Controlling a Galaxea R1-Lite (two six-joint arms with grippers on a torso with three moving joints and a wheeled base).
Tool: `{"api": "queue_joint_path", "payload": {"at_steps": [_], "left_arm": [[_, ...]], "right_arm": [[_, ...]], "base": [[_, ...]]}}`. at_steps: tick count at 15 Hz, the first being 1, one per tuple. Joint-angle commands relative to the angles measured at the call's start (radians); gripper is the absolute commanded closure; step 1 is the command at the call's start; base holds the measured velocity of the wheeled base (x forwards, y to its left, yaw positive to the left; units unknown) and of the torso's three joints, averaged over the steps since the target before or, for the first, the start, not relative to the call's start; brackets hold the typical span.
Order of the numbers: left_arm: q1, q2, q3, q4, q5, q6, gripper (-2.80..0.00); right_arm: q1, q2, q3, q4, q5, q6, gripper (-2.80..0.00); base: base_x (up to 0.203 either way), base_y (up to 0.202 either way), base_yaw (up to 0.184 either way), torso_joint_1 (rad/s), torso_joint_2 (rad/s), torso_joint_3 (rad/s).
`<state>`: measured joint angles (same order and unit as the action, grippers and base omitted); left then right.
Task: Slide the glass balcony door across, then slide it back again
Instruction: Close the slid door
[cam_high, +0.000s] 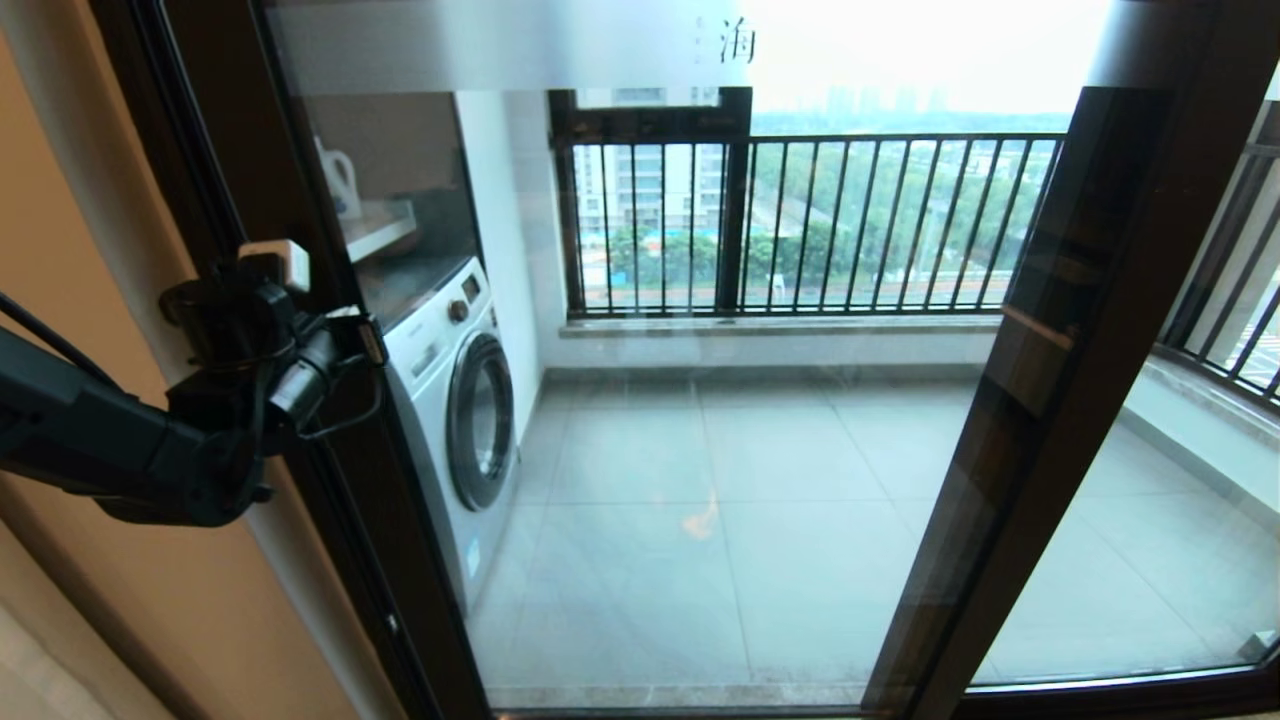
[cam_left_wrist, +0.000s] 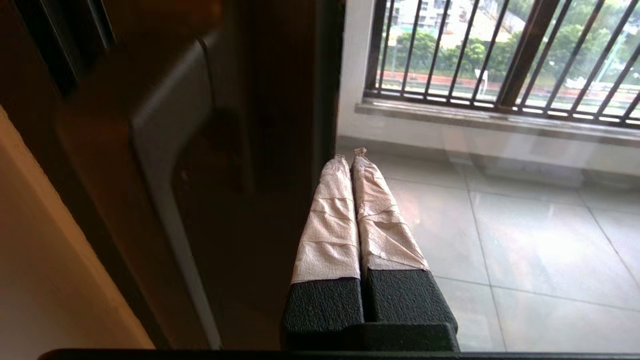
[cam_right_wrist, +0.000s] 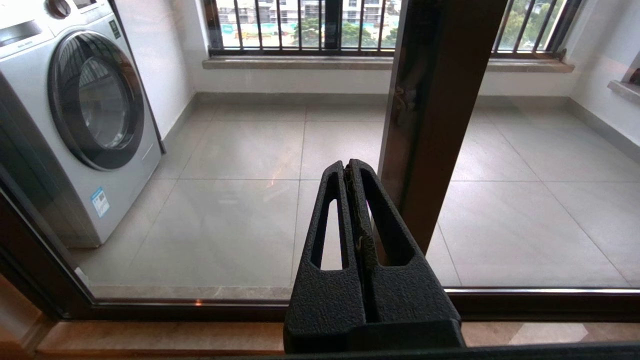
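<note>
The glass door (cam_high: 640, 400) fills the view ahead, its dark brown frame running down the left side against the tan wall (cam_high: 90, 200) and its frosted top strip (cam_high: 500, 40) bearing a Chinese character. The left gripper (cam_left_wrist: 351, 156) is raised at the door's left stile, beside the bar handle (cam_left_wrist: 165, 165); its tape-wrapped fingers (cam_left_wrist: 330, 220) are pressed together with nothing between them, tips close to the edge of the stile. The right gripper (cam_right_wrist: 348, 167) hangs low near the bottom track (cam_right_wrist: 320, 305), fingers likewise closed and empty, in front of the glass next to a dark upright frame post (cam_right_wrist: 430, 115). Through the glass stand a washing machine (cam_high: 455, 400) at the balcony's left wall, a grey tiled floor (cam_high: 720, 500) and a black railing (cam_high: 800, 220).
</note>
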<state>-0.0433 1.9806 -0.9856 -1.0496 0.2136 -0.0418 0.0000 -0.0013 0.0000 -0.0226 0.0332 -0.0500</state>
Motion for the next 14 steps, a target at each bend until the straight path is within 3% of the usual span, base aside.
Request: {"api": "queue_joint_path", "payload": {"at_steps": [1, 8, 14], "left_arm": [[0.028, 0.014, -0.020, -0.004, -0.011, 0.002, 0.00], [0.100, 0.060, -0.065, -0.006, -0.043, 0.024, 0.00], [0.118, 0.069, -0.073, -0.004, -0.049, 0.029, 0.00]], "right_arm": [[0.000, 0.000, 0.009, -0.002, 0.001, -0.001, 0.00], [0.000, 0.000, 0.009, 0.000, 0.001, -0.001, 0.00], [0.000, 0.000, 0.009, 0.000, 0.001, -0.001, 0.00]], "base": [[0.000, 0.000, 0.000, 0.000, 0.00, 0.000], [0.000, 0.000, 0.000, 0.000, 0.00, 0.000], [0.000, 0.000, 0.000, 0.000, 0.00, 0.000]]}}
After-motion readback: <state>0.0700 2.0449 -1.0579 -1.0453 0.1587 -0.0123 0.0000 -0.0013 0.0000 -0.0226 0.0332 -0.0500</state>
